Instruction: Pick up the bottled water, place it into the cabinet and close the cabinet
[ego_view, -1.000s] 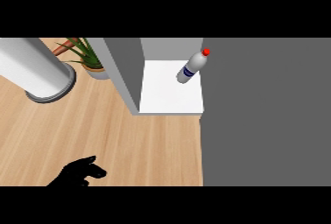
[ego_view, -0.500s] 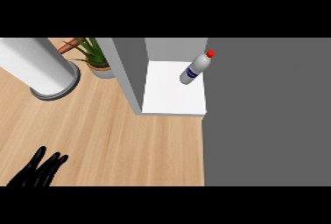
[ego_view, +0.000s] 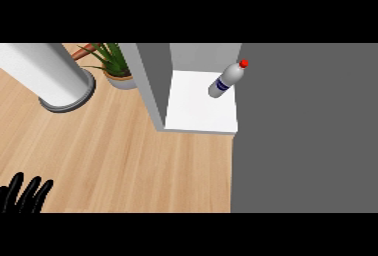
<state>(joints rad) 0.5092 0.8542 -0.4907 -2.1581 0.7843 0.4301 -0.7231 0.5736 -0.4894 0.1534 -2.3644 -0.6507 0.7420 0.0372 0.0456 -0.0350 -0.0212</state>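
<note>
The bottled water (ego_view: 228, 80), clear with a red cap and a blue label band, stands on the white shelf (ego_view: 199, 112) inside the open cabinet, near its right side. The cabinet's grey left wall (ego_view: 150, 85) rises beside the shelf, and a large flat grey panel (ego_view: 306, 130) fills the view's right. My left hand (ego_view: 26, 195) shows at the lower left edge, fingers straight and pointing up, far from the bottle and holding nothing. My right hand does not show.
A white cylinder on a grey round base (ego_view: 52, 75) stands at the upper left of the wooden counter (ego_view: 125, 160). A potted green plant (ego_view: 112, 62) sits between it and the cabinet.
My left hand has sunk toward the lower left corner and its fingers now point straight up. The view has shifted slightly; the bottle stays upright on the shelf.
</note>
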